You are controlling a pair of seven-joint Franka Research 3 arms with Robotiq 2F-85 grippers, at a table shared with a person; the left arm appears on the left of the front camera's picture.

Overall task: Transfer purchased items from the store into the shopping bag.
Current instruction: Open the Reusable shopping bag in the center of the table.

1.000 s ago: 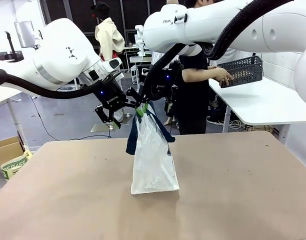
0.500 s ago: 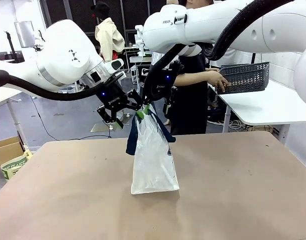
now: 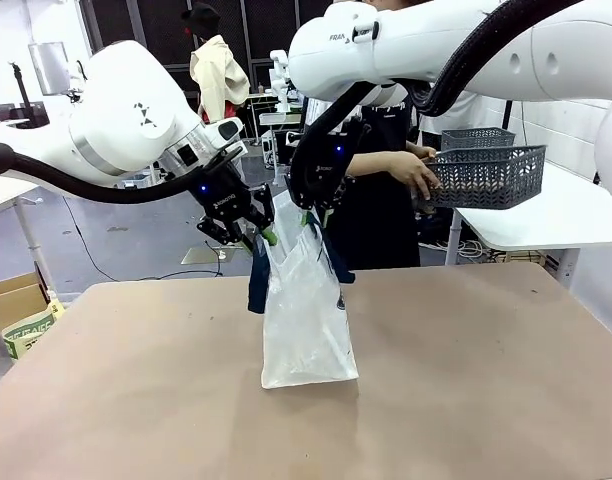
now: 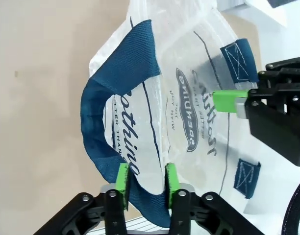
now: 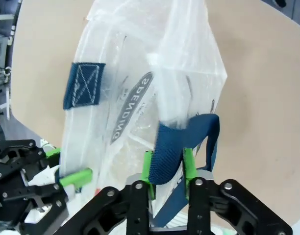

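Note:
The shopping bag, translucent white with navy handles, stands upright at mid-table. My left gripper pinches its left rim by a navy handle, green pads pressed on the fabric. My right gripper is shut on the other handle at the right rim, and the mouth is spread between them. Beyond the table a person's hand holds the store, a dark grey lattice basket, in the air to the right of the bag. Only a brownish tint of the purchased items shows through its lattice.
A second grey basket sits on the white side table at the right. A cardboard box stands on the floor at the left. The tan tabletop lies bare around the bag.
Both grippers have closed on the bag's top. The person has lifted the basket off the side table and brought it nearer.

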